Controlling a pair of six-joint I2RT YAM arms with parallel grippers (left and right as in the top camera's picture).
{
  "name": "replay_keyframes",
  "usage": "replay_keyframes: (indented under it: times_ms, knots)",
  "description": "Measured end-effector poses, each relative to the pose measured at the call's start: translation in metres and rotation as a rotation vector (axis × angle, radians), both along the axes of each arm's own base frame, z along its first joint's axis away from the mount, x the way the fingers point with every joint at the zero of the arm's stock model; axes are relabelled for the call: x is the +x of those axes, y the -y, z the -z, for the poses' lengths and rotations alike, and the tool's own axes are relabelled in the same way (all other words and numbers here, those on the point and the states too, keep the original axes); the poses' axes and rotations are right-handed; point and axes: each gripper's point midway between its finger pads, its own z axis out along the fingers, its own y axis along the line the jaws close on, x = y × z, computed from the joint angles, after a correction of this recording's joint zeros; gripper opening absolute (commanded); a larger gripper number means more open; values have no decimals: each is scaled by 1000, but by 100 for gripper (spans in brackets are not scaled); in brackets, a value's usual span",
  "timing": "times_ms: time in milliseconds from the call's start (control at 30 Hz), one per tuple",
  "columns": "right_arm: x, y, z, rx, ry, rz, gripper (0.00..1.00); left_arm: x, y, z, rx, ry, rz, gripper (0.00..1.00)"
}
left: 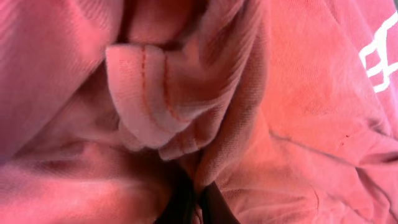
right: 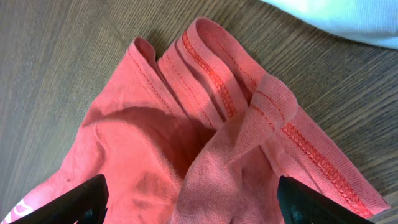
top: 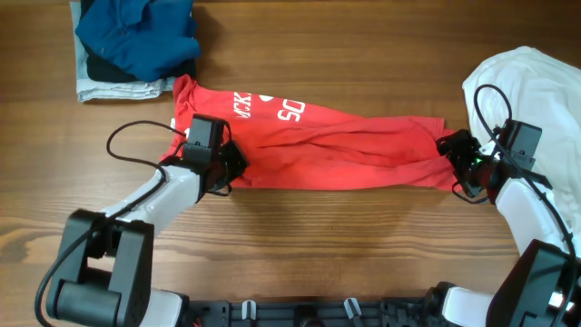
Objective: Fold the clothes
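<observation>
The red T-shirt (top: 336, 141) lies bunched into a long band across the table, its white lettering near the left end. At that lower left end my left gripper (top: 232, 165) is shut on a fold of it. Red cloth (left: 186, 93) fills the left wrist view, pinched between the dark fingertips (left: 214, 208) of my left gripper (left: 198, 204). At the band's right end my right gripper (top: 456, 162) is open. In its wrist view my right gripper (right: 191, 194) straddles the stitched hem (right: 261, 106) with its fingers wide apart. A white shirt (top: 536, 86) lies heaped at the far right.
A pile of blue and grey clothes (top: 136, 41) sits at the back left corner. The white shirt's edge (right: 348, 18) lies just beyond the red hem. Bare wooden table (top: 345, 245) runs along the front between the two arms.
</observation>
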Motion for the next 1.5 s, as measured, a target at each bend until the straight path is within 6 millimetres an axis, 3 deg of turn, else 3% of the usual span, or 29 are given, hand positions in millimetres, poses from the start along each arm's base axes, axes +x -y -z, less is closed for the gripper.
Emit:
replay_keyframes:
  times_ms: [67, 133, 233, 300, 367, 567, 600, 667, 700, 733, 867, 933, 967, 1000, 1033, 1100, 1167, 1300, 1367, 1400, 1500]
  knots:
    - [0, 0, 0, -3, 0, -3, 67, 3, 2, -16, -13, 29, 3, 4]
    - [0, 0, 0, -5, 0, -6, 56, 21, 5, -42, -26, 104, 0, 4]
    - [-1, 3, 1, -20, -4, -4, 55, 42, 8, -69, -34, 188, -8, 4]
    - [0, 4, 1, -29, -3, 0, 48, 54, 2, -77, -6, 241, -36, 4]
    - [2, 6, 0, -34, 5, 9, 52, 63, -6, -82, 35, 285, -73, 4]
    - [9, 11, -5, -36, 35, 48, 50, 92, -20, -103, 87, 436, -154, 11]
    - [10, 13, -5, -44, 38, 52, 51, 95, -20, -101, 91, 440, -159, 16]
    - [11, 14, -6, -49, 44, 62, 48, 97, -22, -87, 109, 415, -163, 46]
    - [13, 15, -7, -51, 54, 65, 30, 96, -23, -82, 117, 404, -163, 63]
    - [19, 18, -11, -60, 81, 71, 24, 95, -23, -76, 125, 388, -162, 68]
    - [35, 25, -25, -86, 170, 87, 19, 88, -26, -67, 147, 346, -156, 96]
    - [39, 27, -29, -95, 185, 82, 37, 82, -28, -61, 175, 316, -131, 100]
    - [40, 27, -33, -97, 176, 72, 54, 79, -29, -58, 183, 298, -126, 100]
    - [44, 28, -41, -104, 174, 62, 86, 74, -30, -53, 194, 274, -119, 100]
    - [52, 31, -55, -121, 182, 46, 92, 70, -32, -49, 203, 250, -113, 100]
    - [69, 40, -93, -165, 223, 32, 93, 63, -33, -44, 215, 217, -106, 100]
    - [65, 49, -98, -205, 180, 60, 94, 60, -35, -41, 223, 199, -104, 100]
    - [25, 66, -72, -189, -2, 134, 94, 48, -37, -33, 241, 144, -93, 100]
    - [19, 72, -62, -191, -32, 106, 95, 42, -39, -29, 250, 115, -89, 100]
    - [20, 68, -52, -175, -49, 47, 100, 40, -40, -28, 253, 105, -88, 100]
    - [19, 34, -14, -59, -83, -221, 99, 35, -41, -25, 259, 84, -85, 100]
